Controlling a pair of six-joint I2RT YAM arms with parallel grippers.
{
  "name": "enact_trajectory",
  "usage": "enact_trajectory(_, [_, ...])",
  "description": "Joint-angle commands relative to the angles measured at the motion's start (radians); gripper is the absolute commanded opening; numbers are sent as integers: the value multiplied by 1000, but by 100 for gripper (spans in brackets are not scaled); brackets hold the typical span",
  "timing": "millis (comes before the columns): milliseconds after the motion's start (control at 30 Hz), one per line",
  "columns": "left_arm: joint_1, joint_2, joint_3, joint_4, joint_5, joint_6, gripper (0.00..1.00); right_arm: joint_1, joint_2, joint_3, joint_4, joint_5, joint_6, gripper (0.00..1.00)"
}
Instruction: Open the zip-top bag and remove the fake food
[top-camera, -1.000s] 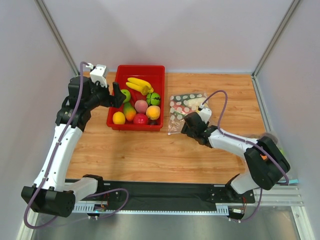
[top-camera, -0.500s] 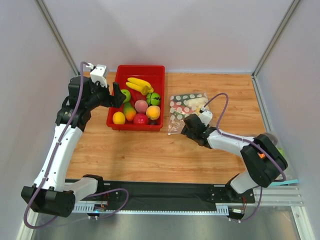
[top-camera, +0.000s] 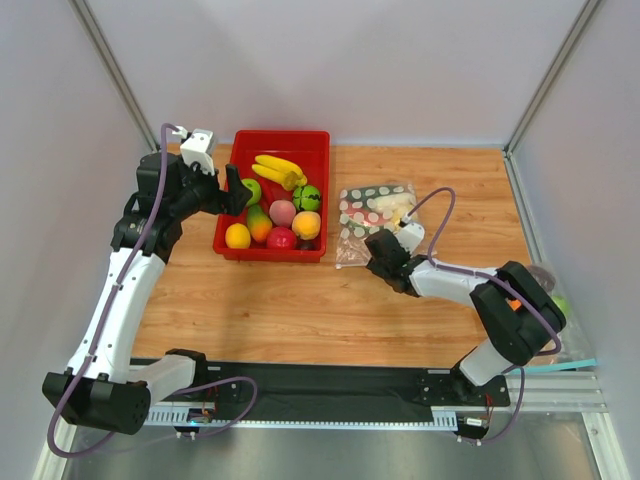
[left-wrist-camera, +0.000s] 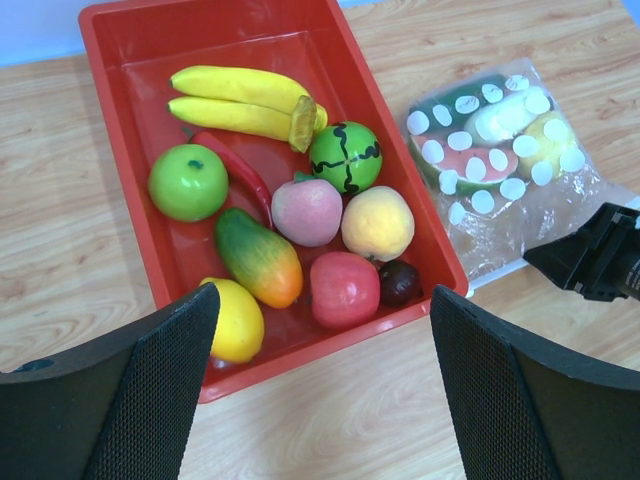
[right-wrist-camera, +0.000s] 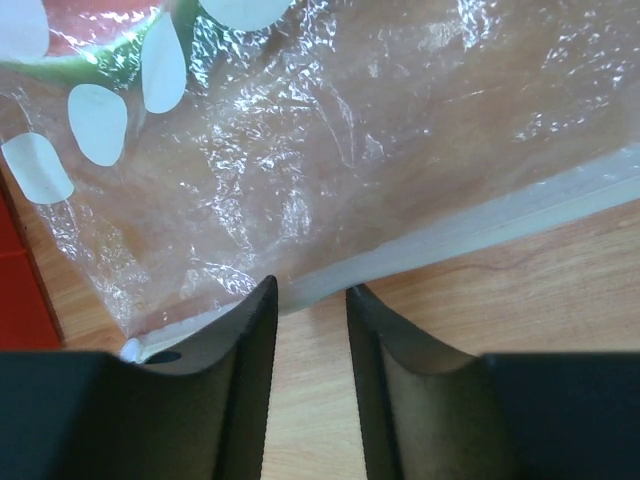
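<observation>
The zip-top bag (top-camera: 372, 213), clear with white dots, lies flat on the wood table right of the red tray; it also shows in the left wrist view (left-wrist-camera: 520, 205). The fake food inside shows as a green piece (left-wrist-camera: 447, 110), a pink-red slice with green rind, a white piece (left-wrist-camera: 503, 117) and a pale yellow piece (left-wrist-camera: 548, 137). My right gripper (top-camera: 373, 249) is low at the bag's near edge. In the right wrist view its jaws (right-wrist-camera: 310, 292) stand narrowly apart, tips at the white zip strip (right-wrist-camera: 480, 228). My left gripper (top-camera: 238, 190) hangs wide open and empty over the tray's left side (left-wrist-camera: 322, 300).
The red tray (top-camera: 322, 140) holds bananas (left-wrist-camera: 240, 100), a green apple (left-wrist-camera: 187, 181), a peach, a red apple, a lemon and other toy fruit. Grey walls close in the table's back and sides. Bare wood lies in front of the tray and bag.
My right gripper has crept a little left along the bag's near edge, and its arm has swung with it. The left arm and the bag have not moved.
</observation>
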Motion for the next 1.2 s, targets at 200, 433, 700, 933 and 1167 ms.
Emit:
enact_trajectory(200, [-13,-18,-5,37,-11,24,93,-9,18,11,94,103,19,3])
enact_trajectory(433, [-66,-26,-15,38,-32,64,89,-23,-50,17,87,86,-13,0])
enact_trajectory(700, [-198,-64,-58,99,3,160,90,-38,-288,40,41,40,-101,0])
enact_trajectory(933, [-378,-101,-127,155,-22,284,91,-89,-380,118,-16,-122,-162,0])
enact_trajectory(1167, [-556,-75,-157,240,-54,370,94,-145,-448,179,-42,-292,-159,0])
